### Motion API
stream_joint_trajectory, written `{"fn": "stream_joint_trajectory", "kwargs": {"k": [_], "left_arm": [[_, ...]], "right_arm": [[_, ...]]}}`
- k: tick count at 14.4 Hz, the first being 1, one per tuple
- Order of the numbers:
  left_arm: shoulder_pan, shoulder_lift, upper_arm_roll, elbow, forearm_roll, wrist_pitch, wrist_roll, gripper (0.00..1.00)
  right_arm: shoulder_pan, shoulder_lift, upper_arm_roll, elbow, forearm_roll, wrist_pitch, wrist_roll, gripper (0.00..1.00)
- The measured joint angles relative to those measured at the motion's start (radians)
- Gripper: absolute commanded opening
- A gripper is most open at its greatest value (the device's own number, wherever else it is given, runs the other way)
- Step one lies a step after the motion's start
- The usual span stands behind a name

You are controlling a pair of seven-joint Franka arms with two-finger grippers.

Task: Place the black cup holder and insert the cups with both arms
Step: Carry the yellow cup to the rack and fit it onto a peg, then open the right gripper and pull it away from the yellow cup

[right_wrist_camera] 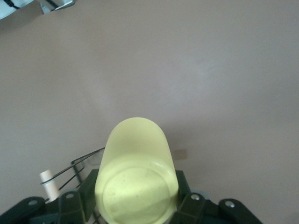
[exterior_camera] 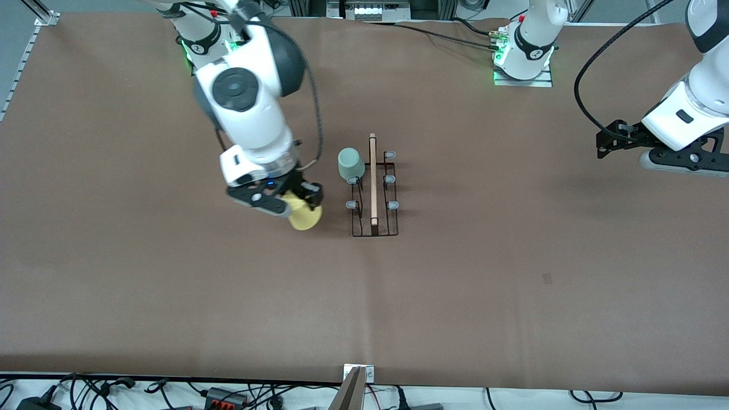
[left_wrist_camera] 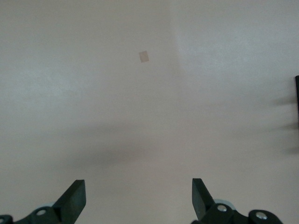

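The black cup holder (exterior_camera: 374, 196) stands mid-table, its wooden rod handle (exterior_camera: 373, 179) along the top. A pale grey-green cup (exterior_camera: 351, 164) sits upside down on a peg on the side toward the right arm. My right gripper (exterior_camera: 299, 205) is shut on the yellow cup (exterior_camera: 304, 215), held in the air beside the holder on that same side; the cup fills the right wrist view (right_wrist_camera: 136, 172), with a bit of the holder's wire (right_wrist_camera: 77, 168) beside it. My left gripper (exterior_camera: 612, 142) is open and empty, waiting at the left arm's end of the table, also shown in its wrist view (left_wrist_camera: 138, 196). No blue cup is in view.
Brown paper covers the table (exterior_camera: 512, 285). A small square patch (exterior_camera: 547, 278) marks it toward the left arm's end, also in the left wrist view (left_wrist_camera: 144, 56). Cables and plugs (exterior_camera: 228, 393) lie along the edge nearest the camera. A metal bracket (exterior_camera: 357, 378) sits at that edge's middle.
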Motion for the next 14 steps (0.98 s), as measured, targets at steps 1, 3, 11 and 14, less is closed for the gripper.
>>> {"fn": "stream_joint_trajectory", "kwargs": {"k": [1, 3, 11, 14], "left_arm": [[0.0, 0.001, 0.0, 0.005, 0.0, -0.002, 0.0, 1.0], [0.0, 0.002, 0.0, 0.011, 0.0, -0.004, 0.0, 1.0], [0.001, 0.004, 0.001, 0.023, 0.0, -0.054, 0.0, 1.0], [0.004, 0.004, 0.005, 0.027, 0.0, -0.074, 0.0, 1.0]], "right_arm": [[0.018, 0.019, 0.0, 0.017, 0.0, 0.001, 0.035, 0.12], [0.051, 0.066, -0.001, 0.057, 0.0, 0.007, 0.1, 0.12], [0.096, 0.173, -0.001, 0.104, -0.009, 0.061, 0.143, 0.2], [0.099, 0.191, -0.001, 0.104, -0.009, 0.075, 0.143, 0.99]]}}
